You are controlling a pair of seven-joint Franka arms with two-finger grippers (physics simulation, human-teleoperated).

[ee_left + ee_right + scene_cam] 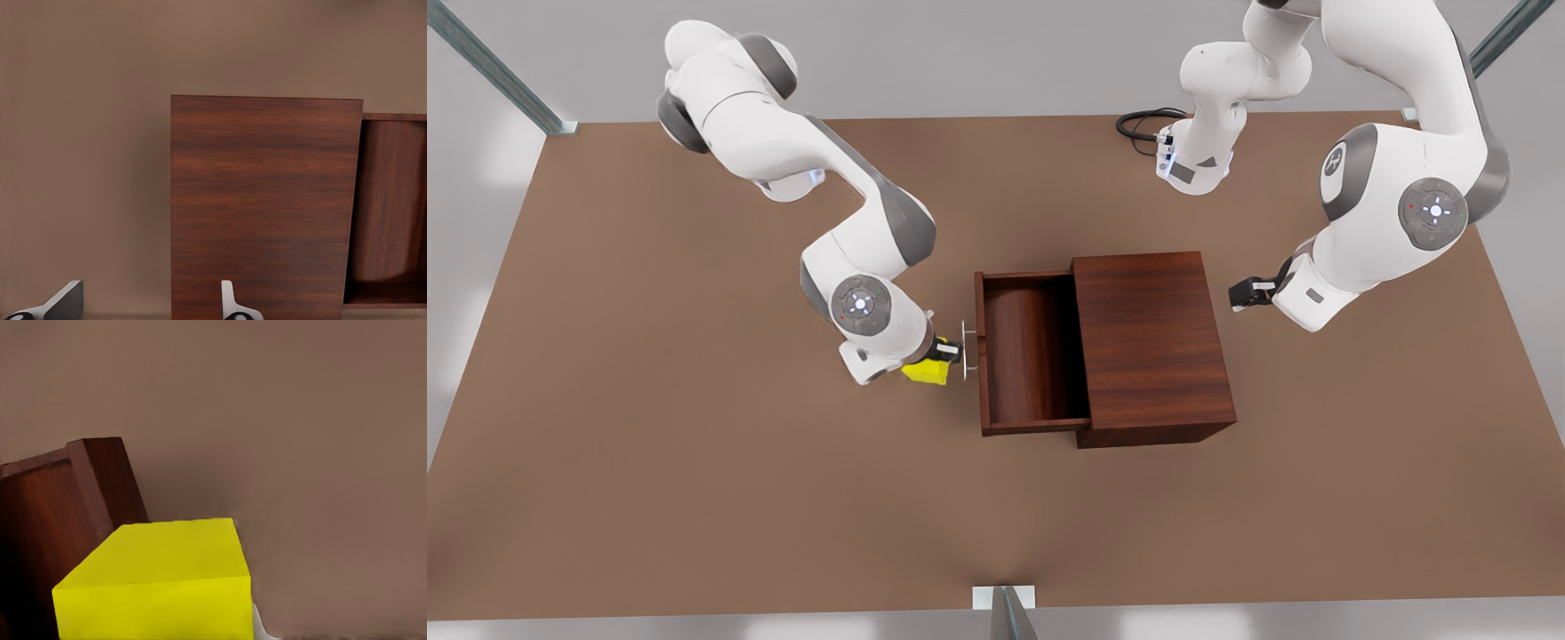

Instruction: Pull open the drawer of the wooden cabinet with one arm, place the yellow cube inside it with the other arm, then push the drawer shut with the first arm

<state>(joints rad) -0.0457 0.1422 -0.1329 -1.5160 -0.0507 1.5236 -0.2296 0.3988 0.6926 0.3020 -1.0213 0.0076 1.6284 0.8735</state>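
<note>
Risk of clipping the yellow cube [923, 372] on the silver handle [967, 351] just beside it and dropping it outside the drawer [1024, 351], pulled open near the middle of the worktop [649, 444]. Pinched low in the right gripper [947, 351], below the front panel's top; probably needs lifting over. Behind the cabinet [1152, 342], an idle left gripper [1238, 293] with jaws spread. Black cable [1143, 123] by the far edge.

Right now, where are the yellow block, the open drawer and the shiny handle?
small bright yellow cube [927, 372]: front view, its top face.
dark reddish-brown wooden drawer [1021, 347]: front view, its inside floor.
thin silver bar handle [966, 352]: front view, mid-bar.
</note>
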